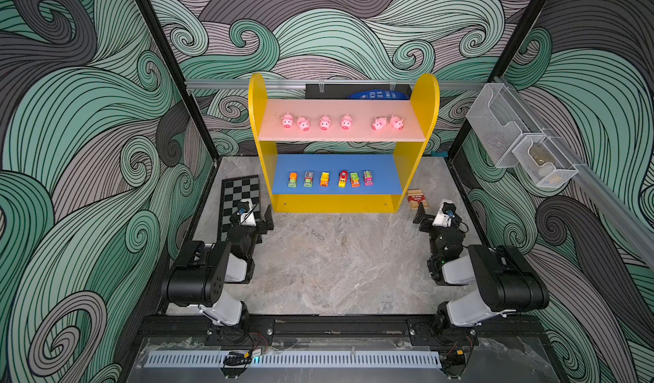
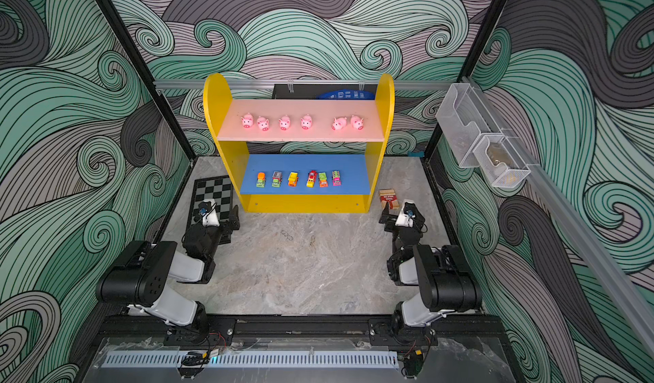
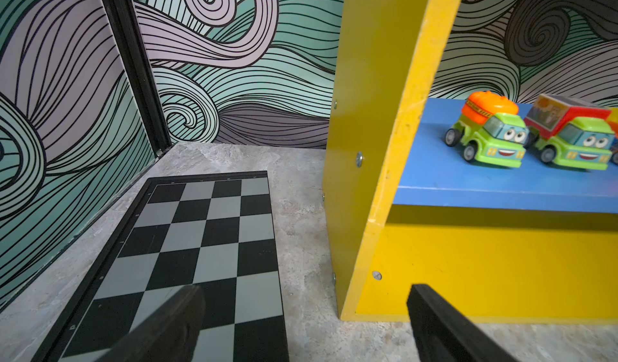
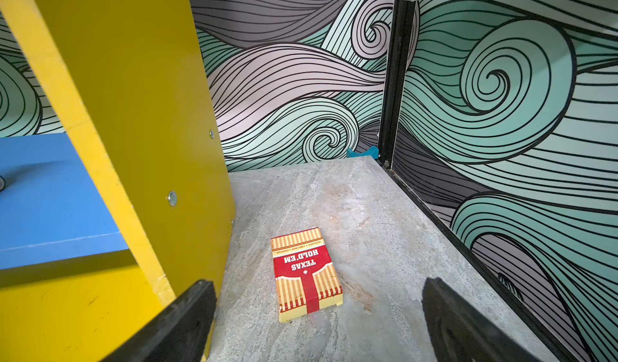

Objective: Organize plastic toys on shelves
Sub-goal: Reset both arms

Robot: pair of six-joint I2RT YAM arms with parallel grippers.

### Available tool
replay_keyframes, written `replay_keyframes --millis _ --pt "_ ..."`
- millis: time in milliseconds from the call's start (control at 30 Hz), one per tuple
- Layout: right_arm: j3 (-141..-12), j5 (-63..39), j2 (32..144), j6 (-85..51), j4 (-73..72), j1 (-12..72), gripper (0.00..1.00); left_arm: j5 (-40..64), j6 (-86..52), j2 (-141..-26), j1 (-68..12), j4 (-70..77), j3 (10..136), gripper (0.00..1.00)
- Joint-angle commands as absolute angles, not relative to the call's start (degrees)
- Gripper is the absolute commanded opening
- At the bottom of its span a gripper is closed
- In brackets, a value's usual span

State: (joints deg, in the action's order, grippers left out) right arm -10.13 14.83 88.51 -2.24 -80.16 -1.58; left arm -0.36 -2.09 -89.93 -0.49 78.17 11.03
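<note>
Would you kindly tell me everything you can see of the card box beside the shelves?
The card box is a small flat pack, cardboard by its look, red with tan-striped panels and white "TEXAS HOLD'EM" lettering. It looks closed. It lies flat, face up, on the grey marbled table, just outside the side panel of the yellow shelves, apart from them. Only the table touches it.

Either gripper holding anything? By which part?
Nothing held. Left gripper and right gripper are open and empty; pigs and cars sit on the shelves.
</note>
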Motion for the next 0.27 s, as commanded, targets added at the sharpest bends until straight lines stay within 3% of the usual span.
replay_keyframes --millis 0,233 --pt "-10.9 14.5 88.8 -1.8 -79.6 -1.5 1.00 0.5 -1.5 -90.6 -0.3 79.3 12.1 0.98" --pt "-10.8 14.5 88.8 -1.8 -79.8 -1.4 1.00 0.5 -1.4 -90.5 -0.3 79.3 12.1 0.99"
